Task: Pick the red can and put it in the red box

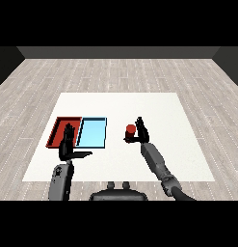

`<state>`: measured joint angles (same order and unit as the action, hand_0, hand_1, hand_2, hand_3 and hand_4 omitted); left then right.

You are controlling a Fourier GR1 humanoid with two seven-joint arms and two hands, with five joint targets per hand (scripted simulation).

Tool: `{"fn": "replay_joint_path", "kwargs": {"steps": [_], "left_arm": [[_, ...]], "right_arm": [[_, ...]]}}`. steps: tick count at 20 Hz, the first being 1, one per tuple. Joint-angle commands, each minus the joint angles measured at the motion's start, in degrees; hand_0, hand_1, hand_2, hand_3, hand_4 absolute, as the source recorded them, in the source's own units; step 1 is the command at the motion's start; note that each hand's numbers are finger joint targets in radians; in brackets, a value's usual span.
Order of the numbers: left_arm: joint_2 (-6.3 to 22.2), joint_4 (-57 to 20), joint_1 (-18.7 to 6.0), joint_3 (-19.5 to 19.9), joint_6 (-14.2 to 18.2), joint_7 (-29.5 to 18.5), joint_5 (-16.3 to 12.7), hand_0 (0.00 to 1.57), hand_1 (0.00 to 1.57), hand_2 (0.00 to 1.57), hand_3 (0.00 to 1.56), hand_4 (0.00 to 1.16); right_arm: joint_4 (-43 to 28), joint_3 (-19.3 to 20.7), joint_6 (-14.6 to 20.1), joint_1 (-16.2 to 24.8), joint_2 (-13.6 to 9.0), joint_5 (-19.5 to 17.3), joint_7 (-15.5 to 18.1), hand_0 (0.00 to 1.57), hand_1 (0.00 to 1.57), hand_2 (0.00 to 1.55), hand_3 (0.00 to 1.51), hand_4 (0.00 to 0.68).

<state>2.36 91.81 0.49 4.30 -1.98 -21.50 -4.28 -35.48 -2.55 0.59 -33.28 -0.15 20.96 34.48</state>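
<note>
The red can is the landmark here: it stands upright on the white table, to the right of both trays and well apart from them. It is a short cylinder with a smooth, plain red side and a flat round top.

The right hand is just beside the can, on its right, with the fingers pointing upward behind it and the thumb coming in low at the front. The fingers seem to be still straight and open beside the can, with a gap between, so they do not yet close on it. The can does not look lifted, so I judge that the grasp is still to be made and the carrying step is not yet done. The hand comes from the side probably because a round can is easiest to take around its wall.

Left of the can lies the light blue tray, and further left, touching it, the red tray, which is the goal. Both are flat rectangles with low rims and look hard and smooth. The left hand is far left of the can, over the near edge of the red tray, with fingers straight and apart and the thumb out to the side, holding nothing. It seems only to wait there. The right hand must cross over the blue tray to reach the red one.
</note>
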Motion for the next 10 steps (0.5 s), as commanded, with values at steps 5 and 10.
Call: {"fn": "replay_joint_path", "kwargs": {"steps": [5, 10], "left_arm": [[1.20, 2.88, 2.64, 1.04, -2.47, 1.11, -2.80, 0.00, 0.00, 0.00, 0.00, 0.00], [-0.23, 2.69, 2.14, -0.70, -0.13, 1.69, -0.54, 0.00, 0.00, 0.00, 0.00, 0.00]], "right_arm": [[5.23, 2.22, -1.05, -3.54, -0.61, -0.46, 0.95, 0.00, 0.00, 0.00, 0.00, 0.000], [13.52, 0.85, -0.76, -8.71, 0.15, 2.58, 3.71, 0.00, 0.00, 0.00, 0.00, 0.000]]}}
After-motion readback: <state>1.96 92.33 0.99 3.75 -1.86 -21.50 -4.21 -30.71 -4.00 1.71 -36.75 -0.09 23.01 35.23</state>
